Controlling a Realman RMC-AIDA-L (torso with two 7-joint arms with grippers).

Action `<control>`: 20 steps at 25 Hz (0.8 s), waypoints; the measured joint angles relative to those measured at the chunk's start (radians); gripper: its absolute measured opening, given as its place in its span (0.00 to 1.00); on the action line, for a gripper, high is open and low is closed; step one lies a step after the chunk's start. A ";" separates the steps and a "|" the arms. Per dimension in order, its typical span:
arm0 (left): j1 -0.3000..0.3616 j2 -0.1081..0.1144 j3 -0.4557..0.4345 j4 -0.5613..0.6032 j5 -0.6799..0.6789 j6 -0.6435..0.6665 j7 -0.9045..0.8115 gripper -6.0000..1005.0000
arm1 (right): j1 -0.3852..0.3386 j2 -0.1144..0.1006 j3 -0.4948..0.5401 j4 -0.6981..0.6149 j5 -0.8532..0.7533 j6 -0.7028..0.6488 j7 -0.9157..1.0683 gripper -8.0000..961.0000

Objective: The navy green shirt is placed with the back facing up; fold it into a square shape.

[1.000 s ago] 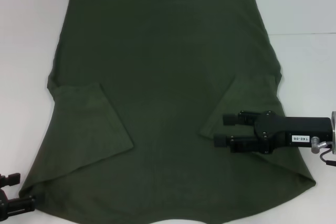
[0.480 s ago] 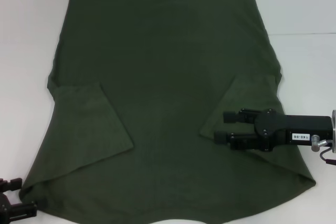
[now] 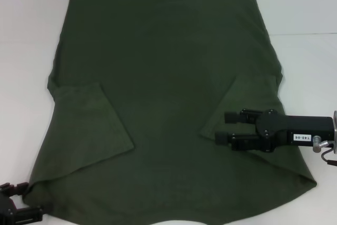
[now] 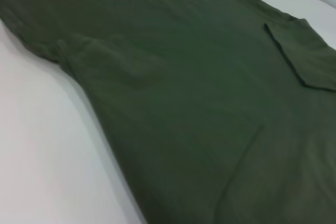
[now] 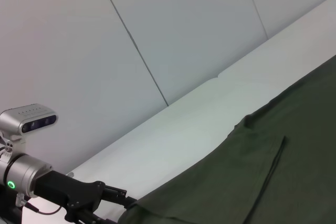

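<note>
The navy green shirt lies flat on the white table, plain back up, with both short sleeves folded inward onto the body. My right gripper hovers open over the folded right sleeve, close to that sleeve's inner edge, with nothing between its fingers. At the shirt's near left corner my left gripper is open and only partly in view. The right wrist view shows the left gripper at the cloth's corner. In the left wrist view the shirt fills most of the picture.
The white table shows bare strips left, right and beyond the shirt. The folded left sleeve lies flat. A light panelled wall stands beyond the table's left side.
My left gripper has slid toward the near edge and slightly right along the shirt's corner. The right gripper has hardly shifted. The shirt lies as before except for its near left corner, pushed slightly inward.
</note>
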 joint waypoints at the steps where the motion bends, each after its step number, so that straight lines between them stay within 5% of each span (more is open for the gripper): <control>1: -0.001 0.000 0.000 -0.001 0.000 0.006 0.000 0.90 | 0.000 0.000 0.000 0.000 0.000 0.000 -0.001 0.93; 20: -0.029 -0.001 0.023 -0.008 -0.003 0.081 -0.003 0.90 | -0.008 0.000 0.004 0.000 0.013 0.000 -0.003 0.93</control>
